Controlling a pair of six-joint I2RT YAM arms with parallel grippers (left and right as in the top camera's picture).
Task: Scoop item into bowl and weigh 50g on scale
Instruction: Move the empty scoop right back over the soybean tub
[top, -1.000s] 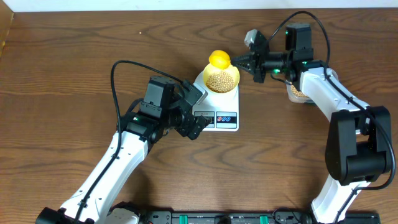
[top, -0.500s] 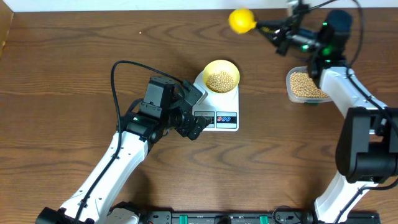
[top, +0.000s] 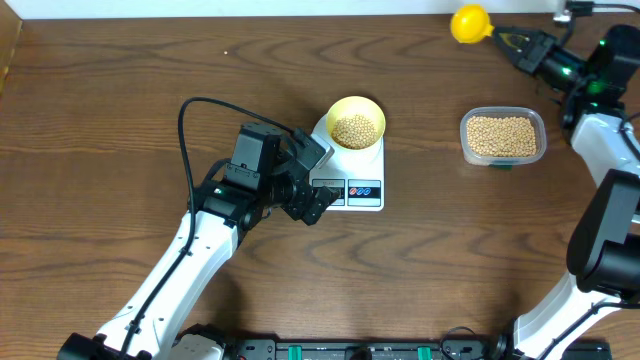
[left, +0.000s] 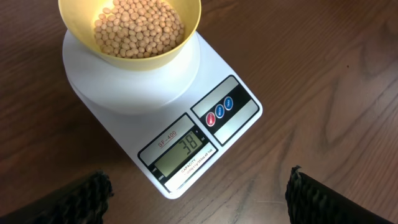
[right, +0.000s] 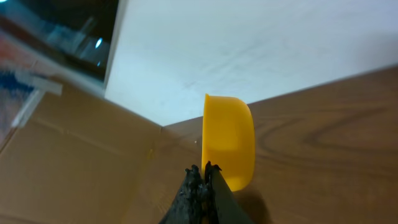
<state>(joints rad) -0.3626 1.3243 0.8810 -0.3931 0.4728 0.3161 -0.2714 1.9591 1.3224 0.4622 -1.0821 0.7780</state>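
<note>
Pinches the yellow scoop (top: 467, 22) by its handle in the tightly closed right gripper (top: 508, 40), at the far right corner. Hangs the left gripper (top: 318, 178) wide apart and empty beside the scale (left: 124, 93), with the bowl (left: 155, 59) of beans (left: 140, 28) standing on its platform.

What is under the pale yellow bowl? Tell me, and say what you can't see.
The bowl rests on the round platform of the white scale. The platform's rim shows around the bowl's base. Its middle cannot be seen because the bowl covers it.
</note>
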